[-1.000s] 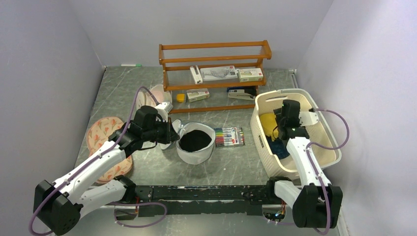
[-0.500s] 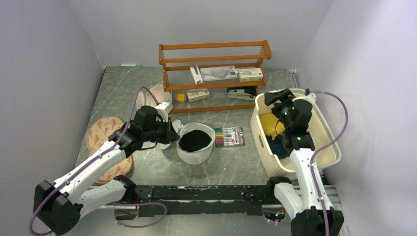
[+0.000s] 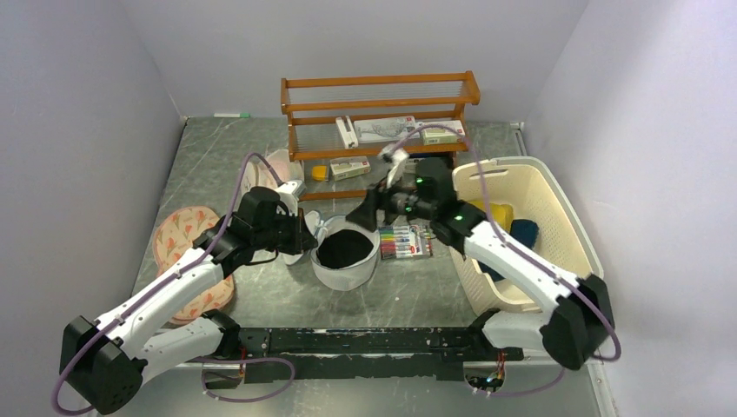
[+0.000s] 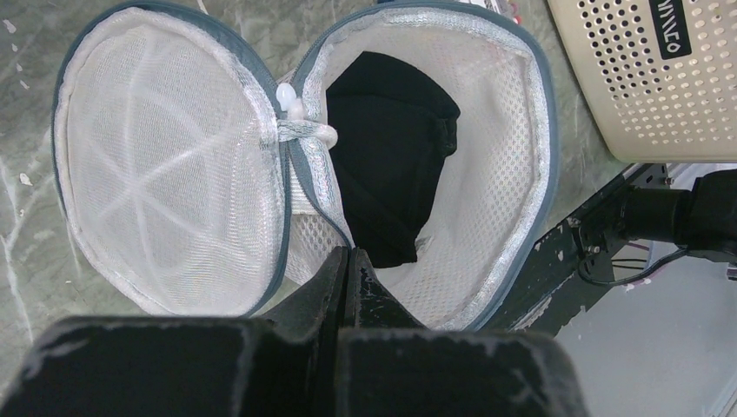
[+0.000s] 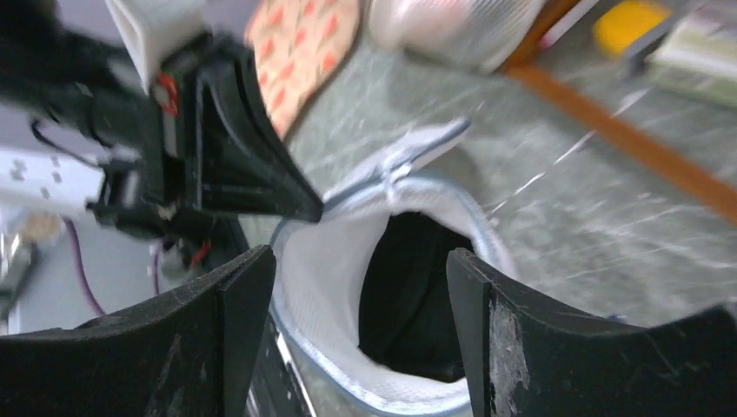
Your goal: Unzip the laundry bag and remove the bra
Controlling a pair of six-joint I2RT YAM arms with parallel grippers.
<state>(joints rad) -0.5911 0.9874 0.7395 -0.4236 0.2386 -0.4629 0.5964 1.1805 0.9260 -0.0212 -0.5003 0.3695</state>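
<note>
your left end effector [image 4: 348, 257] is pinched closed on the grey-blue rim of the laundry bag [image 3: 346, 271]. the bag sits unzipped in the middle of the worktop [image 3: 217, 156], its round lid flopped open toward the left. a black garment [image 4: 391, 148] lies inside it. your right end effector [image 5: 358, 269] hovers just above the bag's mouth, fingers spread wide, holding nothing. the bra [image 3: 501, 212], mustard-yellow, lies in the cream basket [image 3: 469, 261] on the right, beside a dark blue cloth [image 3: 524, 231].
</note>
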